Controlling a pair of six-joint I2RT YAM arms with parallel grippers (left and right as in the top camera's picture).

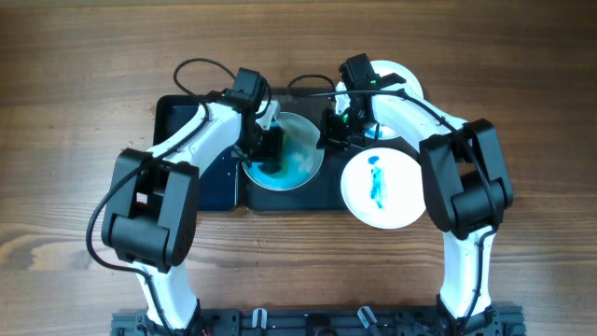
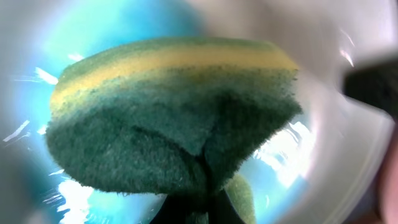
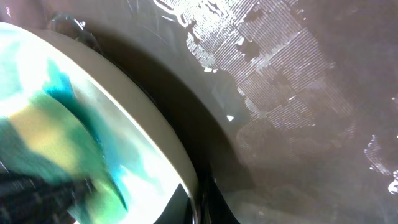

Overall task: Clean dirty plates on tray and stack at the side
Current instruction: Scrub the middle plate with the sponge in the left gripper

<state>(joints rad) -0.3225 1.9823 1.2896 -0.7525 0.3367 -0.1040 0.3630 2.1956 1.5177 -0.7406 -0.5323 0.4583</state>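
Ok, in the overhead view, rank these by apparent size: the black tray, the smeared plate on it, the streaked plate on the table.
1. black tray, clearly the largest.
2. smeared plate and streaked plate: these look about alike. The smeared one is partly hidden, so I won't rank them.

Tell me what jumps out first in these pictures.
The teal-smeared plate in the middle of the black tray grabs the eye, with a green-and-yellow sponge in the left gripper pressed onto it. At the tray's right edge, a white plate carries a blue streak down its middle.
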